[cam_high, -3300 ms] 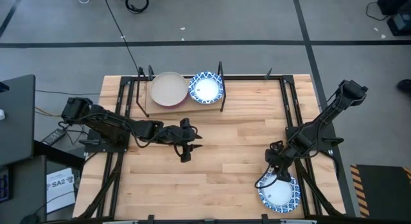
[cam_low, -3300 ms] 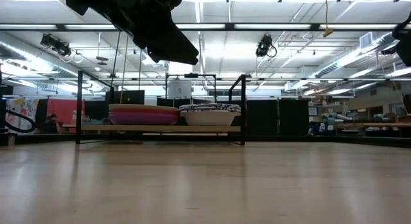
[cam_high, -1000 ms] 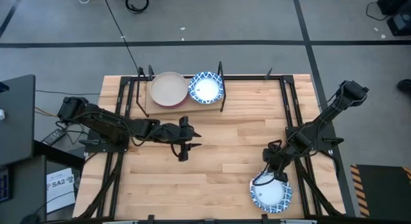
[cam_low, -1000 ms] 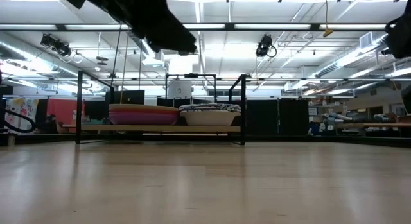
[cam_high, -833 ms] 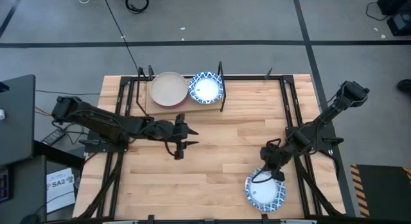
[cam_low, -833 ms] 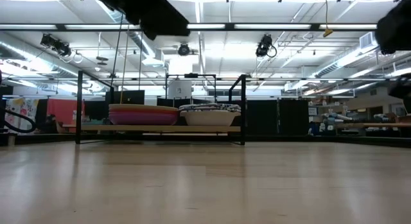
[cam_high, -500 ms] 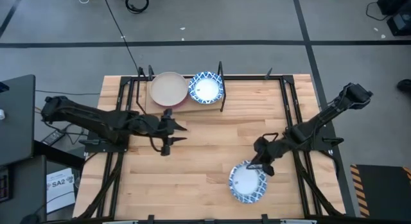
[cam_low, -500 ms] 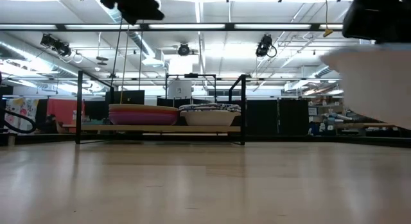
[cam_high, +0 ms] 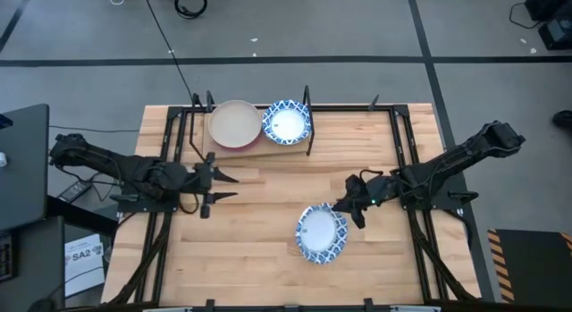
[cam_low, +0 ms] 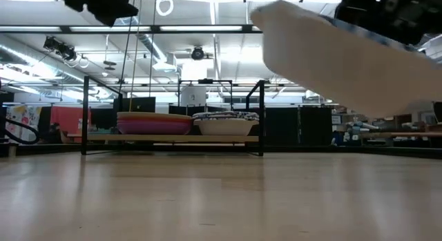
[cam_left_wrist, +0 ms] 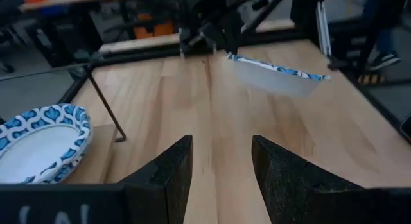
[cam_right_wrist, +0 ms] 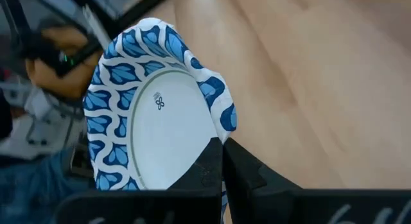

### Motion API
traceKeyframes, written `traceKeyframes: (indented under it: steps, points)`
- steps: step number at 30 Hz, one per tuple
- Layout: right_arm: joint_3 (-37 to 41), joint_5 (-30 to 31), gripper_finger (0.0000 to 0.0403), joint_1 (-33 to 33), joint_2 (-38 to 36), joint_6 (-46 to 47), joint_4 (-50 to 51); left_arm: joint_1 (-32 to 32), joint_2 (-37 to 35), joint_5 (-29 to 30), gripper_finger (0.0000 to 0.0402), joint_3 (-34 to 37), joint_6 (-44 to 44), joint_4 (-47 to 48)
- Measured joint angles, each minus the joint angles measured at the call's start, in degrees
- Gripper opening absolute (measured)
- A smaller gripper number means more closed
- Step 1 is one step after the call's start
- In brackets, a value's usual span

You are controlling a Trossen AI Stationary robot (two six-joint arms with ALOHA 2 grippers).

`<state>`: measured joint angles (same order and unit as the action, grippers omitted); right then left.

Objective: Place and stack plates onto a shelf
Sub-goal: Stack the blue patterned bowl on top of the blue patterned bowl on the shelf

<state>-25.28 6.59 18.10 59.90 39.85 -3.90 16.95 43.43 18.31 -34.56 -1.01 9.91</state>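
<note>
In the high view the right gripper [cam_high: 350,207] sits right of the frame's centre, its dark fingers pinched tight on the rim of a round plate with a blue-and-white patterned rim and white centre [cam_high: 322,233]. That plate hangs off the gripper toward the lower middle of the frame, above the large light wooden table top [cam_high: 268,258]. In the right wrist view the closed fingertips [cam_right_wrist: 218,165] meet on the plate's edge [cam_right_wrist: 160,121], which buckles slightly at the grip. In the low view the same plate [cam_low: 331,61] shows tilted in the upper right, clear of the table surface.

The left gripper [cam_high: 222,187] is at centre left of the high view, over the table's left part, empty, with its two fingers spread apart. In the left wrist view those fingers [cam_left_wrist: 168,176] stand apart with bare wood between them.

The shelf, a light wooden plank in a thin black metal frame [cam_high: 255,144], stands at the upper middle of the high view. On it a plain beige plate [cam_high: 235,123] tops the left stack, and a blue-and-white patterned plate [cam_high: 286,122] tops the right stack, the two stacks just beside each other. The low view shows magenta and orange rims [cam_low: 153,122] under the left stack's top.
</note>
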Motion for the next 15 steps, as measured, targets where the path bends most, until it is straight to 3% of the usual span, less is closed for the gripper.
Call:
traceKeyframes:
  steps: [7,15]
  points:
    - [0.00,-0.03,0.0008,-5.04,0.00,-2.32,-7.03,-0.15,-14.00,0.13,0.0167,11.49,-0.07,-5.79]
    - [0.00,-0.20,0.0008,-9.91,0.00,-4.04,-15.35,-0.15,-27.33,0.13,0.0167,19.20,-1.12,-6.47]
